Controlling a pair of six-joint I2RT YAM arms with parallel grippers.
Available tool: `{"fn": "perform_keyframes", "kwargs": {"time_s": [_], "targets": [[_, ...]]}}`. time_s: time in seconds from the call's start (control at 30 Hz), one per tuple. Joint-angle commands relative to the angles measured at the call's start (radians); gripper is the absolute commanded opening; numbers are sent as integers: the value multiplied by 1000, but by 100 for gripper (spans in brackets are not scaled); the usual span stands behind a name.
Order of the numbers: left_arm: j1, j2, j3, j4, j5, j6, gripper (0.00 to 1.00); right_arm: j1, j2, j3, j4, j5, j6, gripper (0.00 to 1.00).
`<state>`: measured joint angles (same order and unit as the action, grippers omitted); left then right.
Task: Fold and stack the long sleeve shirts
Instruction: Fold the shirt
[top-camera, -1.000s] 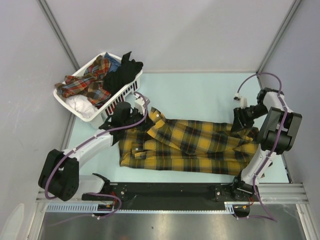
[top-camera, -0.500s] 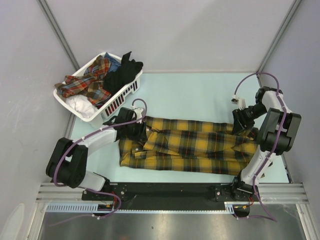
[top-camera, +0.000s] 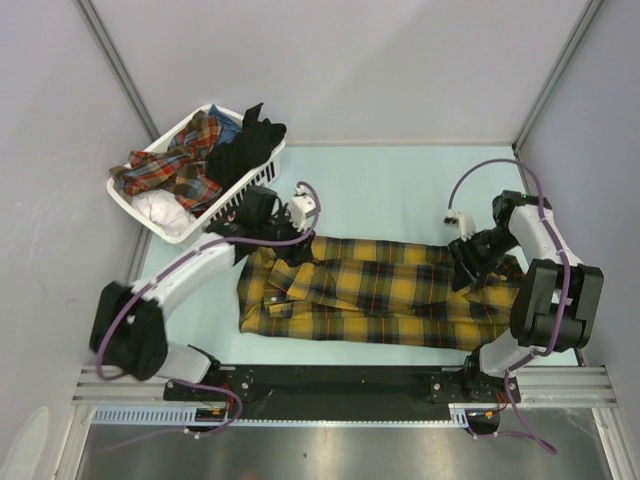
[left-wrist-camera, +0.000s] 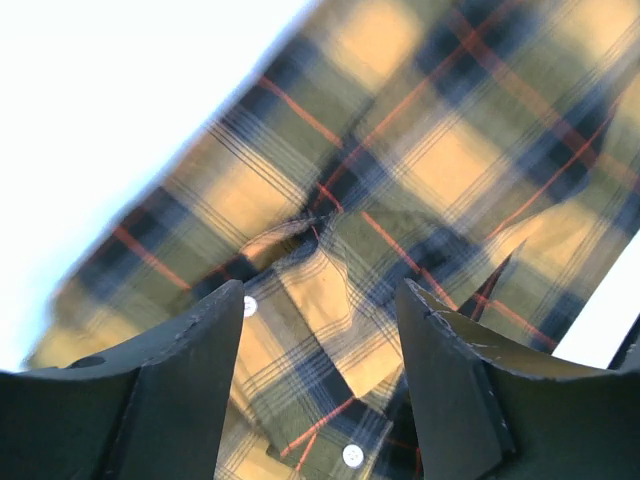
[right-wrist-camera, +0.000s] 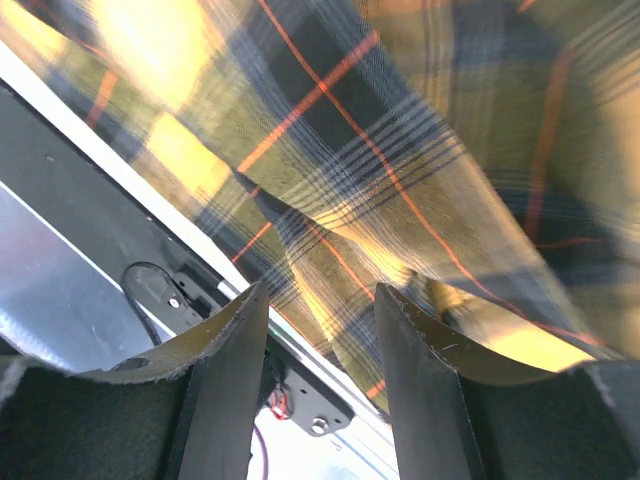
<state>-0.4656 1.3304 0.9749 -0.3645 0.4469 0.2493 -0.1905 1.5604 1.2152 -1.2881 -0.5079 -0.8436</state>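
A mustard-yellow and black plaid long sleeve shirt (top-camera: 380, 290) lies lengthwise across the pale table, hem end at the left. My left gripper (top-camera: 290, 248) hovers over that hem end, open, with nothing between its fingers. In the left wrist view the left gripper (left-wrist-camera: 320, 295) looks down on the shirt's (left-wrist-camera: 420, 150) button placket. My right gripper (top-camera: 465, 270) stands over the shirt's right end, open. In the right wrist view the right gripper's (right-wrist-camera: 320, 295) fingers are apart, and the cloth (right-wrist-camera: 420, 120) lies behind them, not pinched.
A white slatted basket (top-camera: 255, 178) at the back left holds a red plaid garment (top-camera: 170, 170), a black one (top-camera: 240, 150) and something white. A black rail (top-camera: 350, 380) runs along the table's near edge. Grey walls close in both sides.
My left gripper opened and let go of the shirt's sleeve cuff, which now lies flat, then drew back a little. The right gripper moved toward the table's near edge over the shirt's right end.
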Motion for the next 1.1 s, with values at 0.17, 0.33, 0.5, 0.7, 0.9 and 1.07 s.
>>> {"fn": "perform_keyframes", "kwargs": {"time_s": [0.17,0.33,0.5,0.7,0.9,1.07], "targets": [[-25,371,168,-189,-96,145,66,28,122,-149,326,245,115,51],[19,383,165,-205,-57,136,66,36,282,-88,424,338,138,51],[126,325,163,-203,116,62,70,69,447,143,441,384,161,49],[153,145,94,-110,139,71,76,141,664,436,444,439,146,47],[153,107,110,-131,116,122,77,261,900,884,330,453,137,45],[153,122,146,-157,122,214,77,295,844,908,233,407,83,46]]}}
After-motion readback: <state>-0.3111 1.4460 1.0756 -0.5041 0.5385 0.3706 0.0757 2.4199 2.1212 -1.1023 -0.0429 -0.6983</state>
